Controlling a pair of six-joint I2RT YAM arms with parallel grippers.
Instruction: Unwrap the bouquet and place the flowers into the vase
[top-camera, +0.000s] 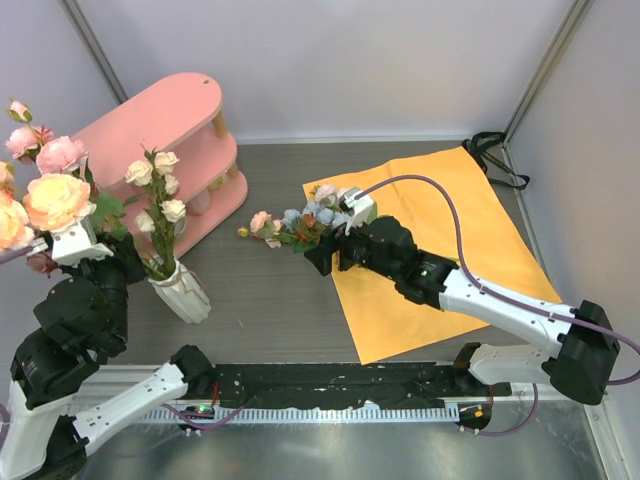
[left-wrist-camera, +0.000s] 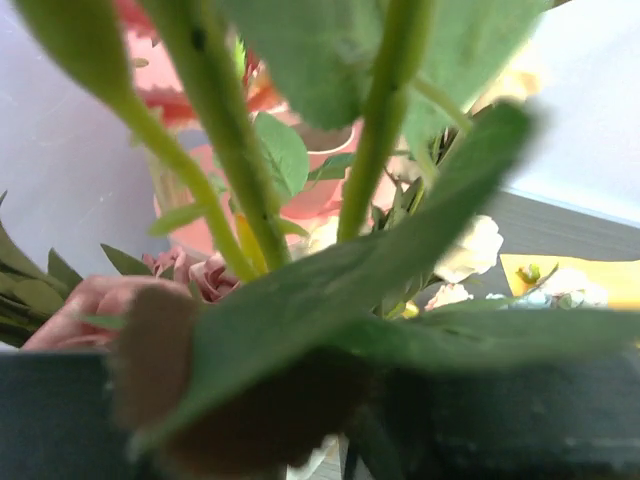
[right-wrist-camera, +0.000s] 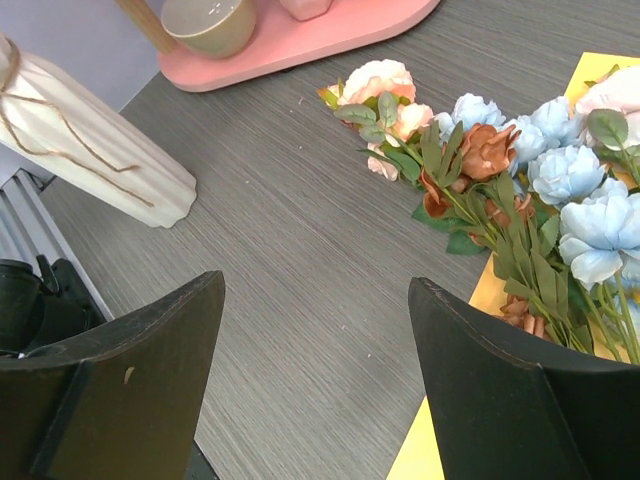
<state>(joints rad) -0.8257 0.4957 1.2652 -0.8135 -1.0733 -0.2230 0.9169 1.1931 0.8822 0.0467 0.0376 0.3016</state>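
Left gripper (top-camera: 72, 240) clamps pink and peach artificial flowers (top-camera: 48, 195) beside ribbed cream ceramic vase (top-camera: 185, 293).
Right gripper (right-wrist-camera: 318, 320) spread wide, right of vase.

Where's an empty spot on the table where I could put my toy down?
The grey table is bare between the vase and the orange sheet, in front of the lying flowers. Also bare: the strip behind those flowers, beside the pink shelf. Crowded: the left corner by the vase, and the sheet's left edge under the right arm.
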